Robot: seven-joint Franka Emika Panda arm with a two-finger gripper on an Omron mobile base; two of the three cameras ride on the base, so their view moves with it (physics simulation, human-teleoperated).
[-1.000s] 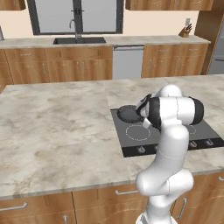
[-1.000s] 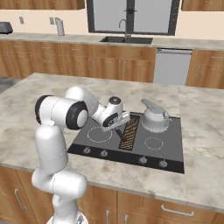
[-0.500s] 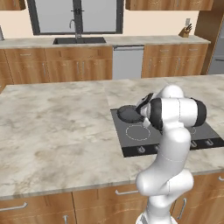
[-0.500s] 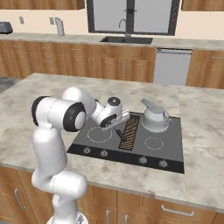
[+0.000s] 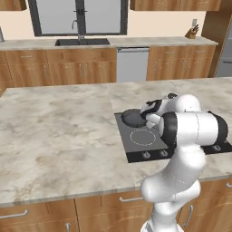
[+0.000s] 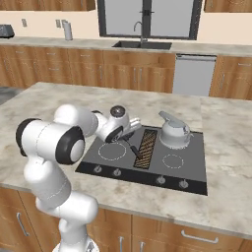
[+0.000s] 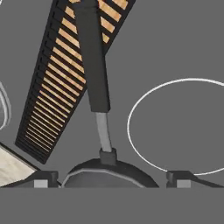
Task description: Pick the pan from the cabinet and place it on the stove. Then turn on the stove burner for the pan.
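Note:
The dark pan [image 5: 132,118] sits flat on the back left burner of the black stove [image 5: 144,138], its straight handle [image 7: 94,65] lying across the cooktop toward the slatted centre grille. In the right base view the handle [image 6: 134,147] sticks out from under the hand. My gripper [image 5: 145,118] hovers low over the pan's handle end, open; in the hand view its fingertips [image 7: 43,180] stand wide apart on either side of the pan rim [image 7: 109,174], touching nothing. The brown wall cabinet [image 5: 174,4] shows just its bottom edge at the top.
A silver kettle [image 6: 174,131] stands on the stove's back right burner. A row of knobs [image 6: 116,172] lines the stove's front edge. The stove [image 6: 193,147] is set in a marble island counter [image 5: 59,127]. A sink [image 5: 81,41] and dishwasher are on the far counter.
The jaws have opened and let go of the pan's handle. The pan stays put on the back left burner; the arm has noticeably moved.

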